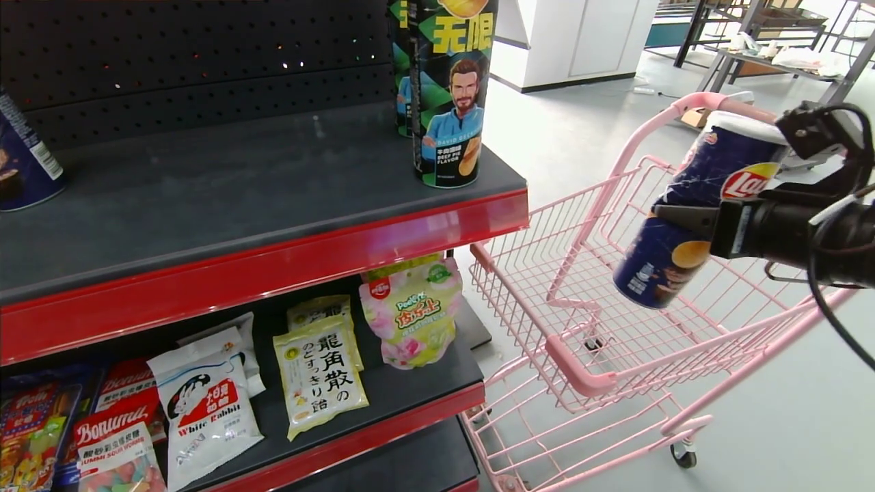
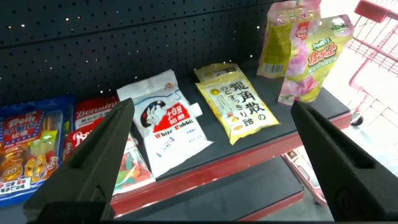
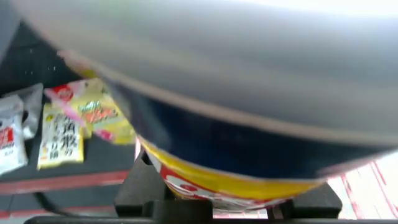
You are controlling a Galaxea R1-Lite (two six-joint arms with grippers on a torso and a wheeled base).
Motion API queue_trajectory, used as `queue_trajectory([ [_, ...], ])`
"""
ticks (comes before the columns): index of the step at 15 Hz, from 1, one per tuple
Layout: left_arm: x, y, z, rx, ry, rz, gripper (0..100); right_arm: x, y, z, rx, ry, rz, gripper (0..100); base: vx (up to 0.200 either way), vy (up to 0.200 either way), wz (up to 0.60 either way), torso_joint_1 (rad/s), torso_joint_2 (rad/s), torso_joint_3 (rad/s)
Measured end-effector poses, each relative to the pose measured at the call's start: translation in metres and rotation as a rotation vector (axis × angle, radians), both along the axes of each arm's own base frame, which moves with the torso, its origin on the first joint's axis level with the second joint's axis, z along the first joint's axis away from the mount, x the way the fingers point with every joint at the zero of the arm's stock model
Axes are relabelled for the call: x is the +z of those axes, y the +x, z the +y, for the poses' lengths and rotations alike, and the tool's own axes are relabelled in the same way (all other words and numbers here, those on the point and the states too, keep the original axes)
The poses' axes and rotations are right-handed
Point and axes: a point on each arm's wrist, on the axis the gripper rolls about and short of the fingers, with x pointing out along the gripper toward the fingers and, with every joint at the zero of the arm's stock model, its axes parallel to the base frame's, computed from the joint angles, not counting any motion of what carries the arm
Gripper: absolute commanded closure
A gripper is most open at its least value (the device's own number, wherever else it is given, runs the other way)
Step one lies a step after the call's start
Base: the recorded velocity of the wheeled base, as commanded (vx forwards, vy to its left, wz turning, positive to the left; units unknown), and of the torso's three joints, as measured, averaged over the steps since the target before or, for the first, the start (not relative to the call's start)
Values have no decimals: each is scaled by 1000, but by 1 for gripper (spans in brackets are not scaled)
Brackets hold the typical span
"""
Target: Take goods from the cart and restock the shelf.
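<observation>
My right gripper (image 1: 690,220) is shut on a dark blue chip can (image 1: 690,212) with a white lid, held tilted above the pink shopping cart (image 1: 601,301) to the right of the shelf. The same chip can (image 3: 224,143) fills the right wrist view, with the finger (image 3: 146,186) below it. The upper shelf board (image 1: 205,198) is dark with a red front edge. A green chip can (image 1: 448,89) stands upright at its right end. My left gripper (image 2: 211,162) stands open in front of the lower shelf (image 2: 249,146), nothing between its fingers.
A blue can (image 1: 24,157) sits at the upper shelf's left edge. The lower shelf (image 1: 410,383) holds a white candy bag (image 1: 205,403), a yellow bag (image 1: 318,376), a pink-green pouch (image 1: 413,314) and red packs (image 1: 116,437). Grey floor lies right of the cart.
</observation>
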Motion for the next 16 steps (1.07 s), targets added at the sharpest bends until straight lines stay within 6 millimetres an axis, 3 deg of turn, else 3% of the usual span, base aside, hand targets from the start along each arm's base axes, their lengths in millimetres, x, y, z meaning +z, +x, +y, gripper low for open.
queue_trajectory([
  [3,0,0,0,-1,0,0,0,25,-44,-1,10,-40,20,100,0,0,0,0,0,0],
  [5,0,0,0,-1,0,0,0,34,-60,0,19,-49,-21,100,0,0,0,0,0,0],
  [14,0,0,0,-1,0,0,0,35,-75,-3,26,-93,-58,100,-178,0,0,4,4,2],
  [16,0,0,0,-1,0,0,0,36,-77,-2,50,-104,-69,100,0,0,0,0,0,0],
])
